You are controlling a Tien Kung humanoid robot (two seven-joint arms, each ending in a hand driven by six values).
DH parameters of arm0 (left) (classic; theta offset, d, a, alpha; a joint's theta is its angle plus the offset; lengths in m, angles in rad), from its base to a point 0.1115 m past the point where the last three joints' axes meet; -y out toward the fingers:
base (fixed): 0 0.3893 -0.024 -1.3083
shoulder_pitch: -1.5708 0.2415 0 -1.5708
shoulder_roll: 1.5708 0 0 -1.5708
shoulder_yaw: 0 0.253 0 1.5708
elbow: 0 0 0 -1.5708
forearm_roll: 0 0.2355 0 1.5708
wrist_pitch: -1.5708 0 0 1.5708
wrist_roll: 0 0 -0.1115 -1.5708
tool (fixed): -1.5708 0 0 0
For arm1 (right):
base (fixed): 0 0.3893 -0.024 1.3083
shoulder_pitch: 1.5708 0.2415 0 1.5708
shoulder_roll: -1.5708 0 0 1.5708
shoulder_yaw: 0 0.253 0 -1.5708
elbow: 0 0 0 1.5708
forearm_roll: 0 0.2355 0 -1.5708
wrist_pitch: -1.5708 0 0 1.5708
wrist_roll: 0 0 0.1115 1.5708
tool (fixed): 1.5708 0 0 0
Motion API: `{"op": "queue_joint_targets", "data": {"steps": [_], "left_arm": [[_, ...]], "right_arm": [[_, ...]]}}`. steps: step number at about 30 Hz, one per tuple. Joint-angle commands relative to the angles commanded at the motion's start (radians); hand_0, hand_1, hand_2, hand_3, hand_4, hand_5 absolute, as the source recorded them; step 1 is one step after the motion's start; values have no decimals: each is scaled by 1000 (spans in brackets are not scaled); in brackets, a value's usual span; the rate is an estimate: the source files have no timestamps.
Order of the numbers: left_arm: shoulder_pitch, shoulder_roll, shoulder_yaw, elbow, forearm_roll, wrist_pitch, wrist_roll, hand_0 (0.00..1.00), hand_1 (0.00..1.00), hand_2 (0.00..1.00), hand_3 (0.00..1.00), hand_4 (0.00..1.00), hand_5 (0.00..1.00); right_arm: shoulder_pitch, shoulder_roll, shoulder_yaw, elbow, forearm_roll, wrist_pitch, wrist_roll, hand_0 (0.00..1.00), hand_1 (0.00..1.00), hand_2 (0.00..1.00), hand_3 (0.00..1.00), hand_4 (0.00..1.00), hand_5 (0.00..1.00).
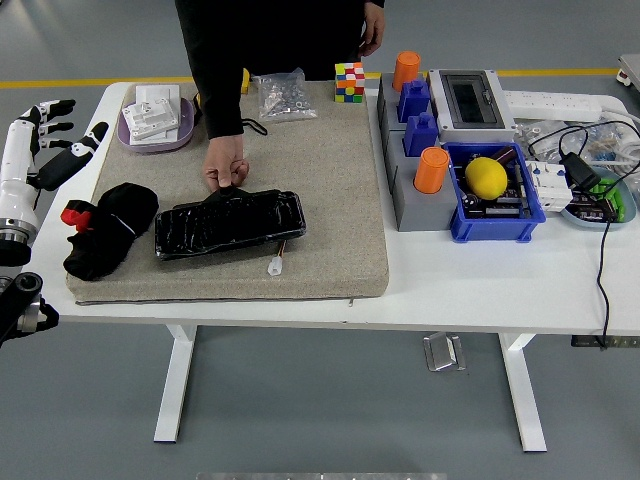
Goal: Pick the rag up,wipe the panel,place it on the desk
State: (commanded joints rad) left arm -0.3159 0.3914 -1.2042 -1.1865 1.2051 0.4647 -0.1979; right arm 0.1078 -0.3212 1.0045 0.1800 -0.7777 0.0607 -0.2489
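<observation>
I see the white table [480,290] carrying a beige mat [320,200]. On the mat lies the black panel [230,223], which a person's hand [224,170] pins at its far edge. The black rag [108,230] sits crumpled just left of it. My left hand [40,140] hovers off the table's left edge, fingers spread, holding nothing.

rag [105,229] left of panel [229,222] — both on mat [330,200]
</observation>
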Motion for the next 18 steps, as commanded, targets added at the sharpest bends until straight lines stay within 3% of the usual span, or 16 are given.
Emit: {"op": "queue_joint_targets", "data": {"steps": [1,11,18], "left_arm": [[3,0,-1,-8,-39,-4,-13,484,645,719,611,757,484],[24,20,18,-67,-399,-66,-64,482,636,707,601,754,481],[37,29,10,-74,-482,-73,-76,485,631,691,587,765,471]], "right_arm": [[0,0,-1,0,1,0,1,719,648,681,588,967,570],[3,7,1,0,-6,-4,1,719,648,681,589,966,570],[2,10,0,0,-13,-6,-1,719,648,681,589,967,569]]}}
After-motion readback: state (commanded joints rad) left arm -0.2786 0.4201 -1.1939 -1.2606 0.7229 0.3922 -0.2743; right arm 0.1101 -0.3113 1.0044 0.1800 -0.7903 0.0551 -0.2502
